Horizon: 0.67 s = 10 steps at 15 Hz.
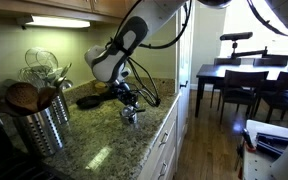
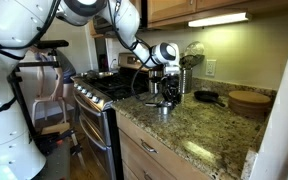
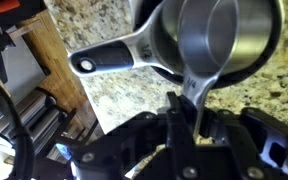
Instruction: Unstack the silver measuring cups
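Observation:
The silver measuring cups (image 3: 224, 35) sit nested on the granite counter and fill the top of the wrist view. One flat handle (image 3: 109, 57) points left. Another handle (image 3: 198, 88) runs down between my gripper's fingers. The gripper (image 3: 189, 108) is shut on that handle. In both exterior views the gripper (image 1: 131, 106) (image 2: 162, 97) reaches down over the small cups (image 1: 132, 118) (image 2: 163, 108) near the counter's front edge, and the fingers partly hide them.
A ribbed steel utensil canister (image 1: 46, 122) with wooden spoons and a whisk stands close by. A black pan (image 1: 89, 100) (image 2: 206, 97) lies behind the cups. A wooden bowl (image 2: 250, 100) and a stove (image 2: 102, 90) flank the counter (image 1: 104, 150).

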Tool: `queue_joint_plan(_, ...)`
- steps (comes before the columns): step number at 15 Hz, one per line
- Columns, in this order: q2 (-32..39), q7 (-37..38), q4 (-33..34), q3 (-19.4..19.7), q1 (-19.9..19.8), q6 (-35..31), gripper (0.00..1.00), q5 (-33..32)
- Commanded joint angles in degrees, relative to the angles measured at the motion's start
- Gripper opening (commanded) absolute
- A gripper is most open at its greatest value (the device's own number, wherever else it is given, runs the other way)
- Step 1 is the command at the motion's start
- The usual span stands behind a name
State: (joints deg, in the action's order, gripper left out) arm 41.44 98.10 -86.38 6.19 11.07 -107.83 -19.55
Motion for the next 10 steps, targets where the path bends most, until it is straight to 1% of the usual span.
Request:
queue_joint_plan(1, -1.0, 1.0, 0.1, 0.8, 0.3, 0.7, 0.01, 0.3)
queue_joint_plan(10, -3.0, 1.3, -0.4, 1.9, 0.1, 1.2, 0.01, -0.1)
